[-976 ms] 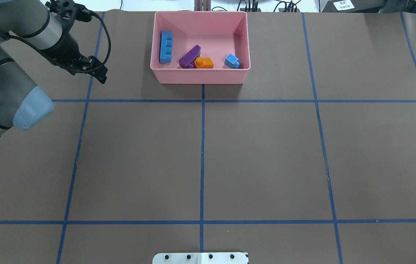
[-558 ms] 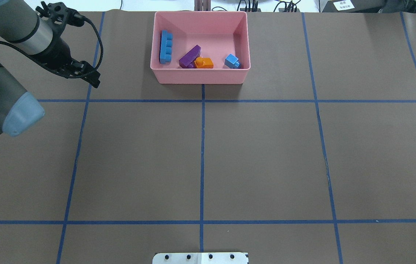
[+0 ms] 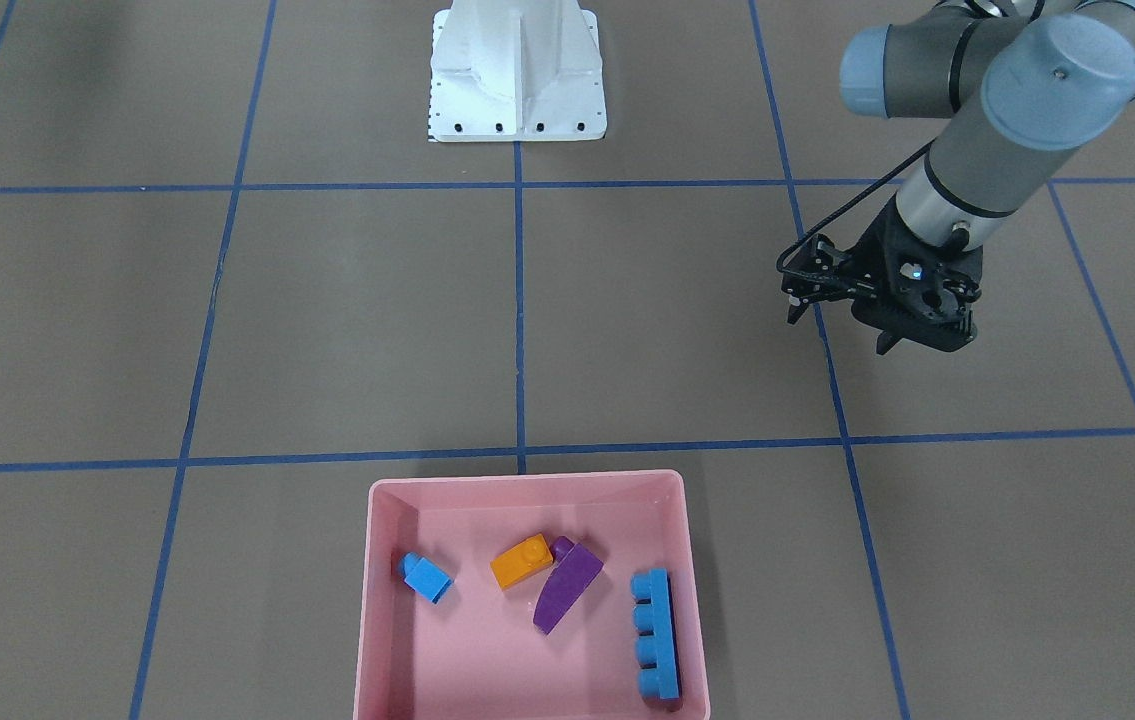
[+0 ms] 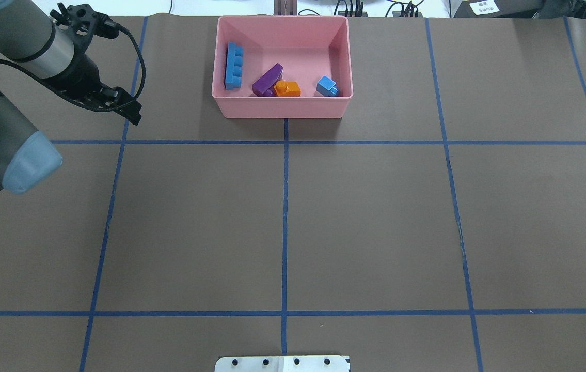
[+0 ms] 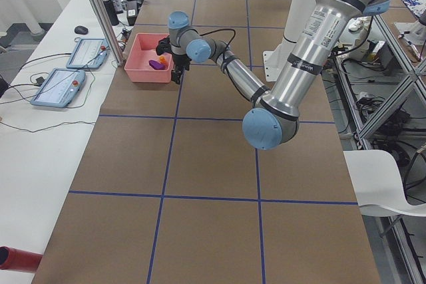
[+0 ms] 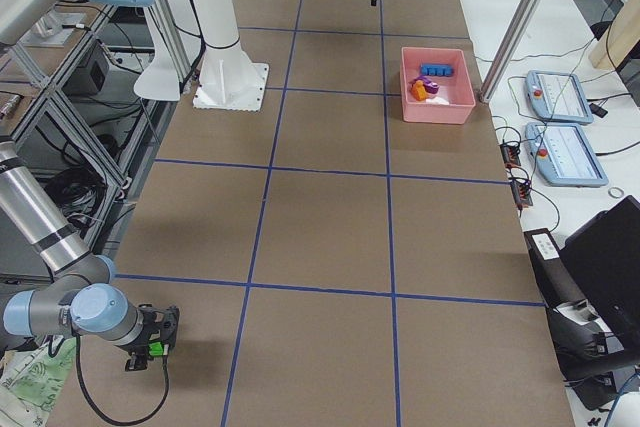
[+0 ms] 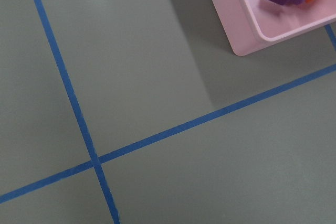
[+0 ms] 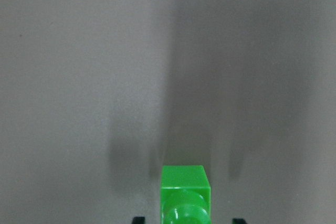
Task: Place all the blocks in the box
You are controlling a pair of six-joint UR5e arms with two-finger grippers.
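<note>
The pink box (image 4: 282, 109) (image 3: 364, 600) stands at the table's far middle. In it lie the long blue block (image 4: 233, 66), the purple wedge (image 4: 267, 80), the orange block (image 4: 287, 89) and the small blue block (image 4: 327, 86). My left gripper (image 4: 130, 108) (image 3: 927, 340) hangs open and empty over the brown table, well to the left of the box. My right gripper (image 8: 187, 220) (image 6: 152, 347) is at the table's right end, out of the overhead view. It is closing on the green block (image 8: 184, 182) (image 6: 155, 349), just above the table.
The white robot base (image 3: 517, 80) (image 4: 282, 363) stands at the near middle edge. Blue tape lines cross the brown table. Two teach pendants (image 6: 565, 152) lie on the side bench beyond the box. An upright metal post (image 5: 100, 11) stands next to the box.
The left arm drew back to the left, away from the box, then came to rest. The blocks in the box have not moved.
</note>
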